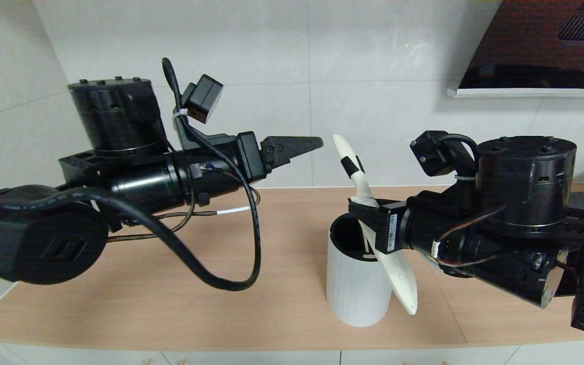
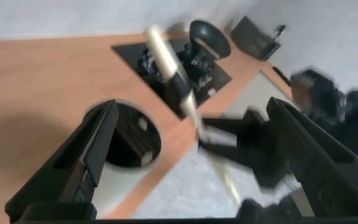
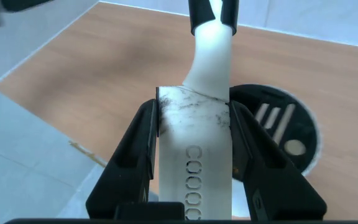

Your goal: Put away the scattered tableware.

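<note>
Left hand (image 1: 315,144) hangs spread and empty, high over the bench (image 1: 170,304). The white utensil (image 1: 360,182) is tilted beside the holder (image 1: 355,289), its lower end in front of the wall, not in the mouth. Right hand (image 1: 368,213) pinches it mid-handle. It likely needs to be turned upright, centred over the mouth, lowered, then released.

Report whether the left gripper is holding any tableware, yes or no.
No, the left gripper stands wide open with nothing in it; the white utensil is clamped in the right gripper.
</note>
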### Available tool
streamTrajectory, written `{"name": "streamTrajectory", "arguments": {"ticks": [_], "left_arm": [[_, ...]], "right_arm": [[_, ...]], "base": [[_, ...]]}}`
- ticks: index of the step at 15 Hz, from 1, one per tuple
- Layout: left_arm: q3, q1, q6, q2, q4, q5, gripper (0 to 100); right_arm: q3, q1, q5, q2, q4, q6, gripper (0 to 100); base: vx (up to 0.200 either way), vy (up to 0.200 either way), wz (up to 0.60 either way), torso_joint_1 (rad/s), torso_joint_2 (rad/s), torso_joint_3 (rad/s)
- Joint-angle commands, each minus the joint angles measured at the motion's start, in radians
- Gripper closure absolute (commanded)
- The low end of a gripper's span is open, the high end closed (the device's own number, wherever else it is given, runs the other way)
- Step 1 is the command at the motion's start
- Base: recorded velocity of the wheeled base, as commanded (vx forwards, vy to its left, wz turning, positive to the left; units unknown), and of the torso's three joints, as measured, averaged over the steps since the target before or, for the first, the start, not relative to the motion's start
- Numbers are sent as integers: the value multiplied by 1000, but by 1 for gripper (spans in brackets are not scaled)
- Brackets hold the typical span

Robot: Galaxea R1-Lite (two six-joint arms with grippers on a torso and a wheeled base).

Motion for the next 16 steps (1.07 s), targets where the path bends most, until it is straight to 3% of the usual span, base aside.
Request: {"name": "streamTrajectory", "arguments": {"ticks": [1, 6, 16], "left_arm": [[-21, -11, -2, 65, -2, 1, 0], [-25, -75, -6, 151, -45, 1, 0], [-48, -86, -6, 181, -116, 6, 0]], "right_arm": [[-14, 15, -1, 32, 0, 21, 100], [-19, 46, -29, 63, -6, 25, 100], [-11, 74, -36, 60, -9, 27, 100]], "base": [[0, 0, 0, 0, 0, 0], [0, 0, 0, 0, 0, 0], [0, 0, 0, 0, 0, 0]]}}
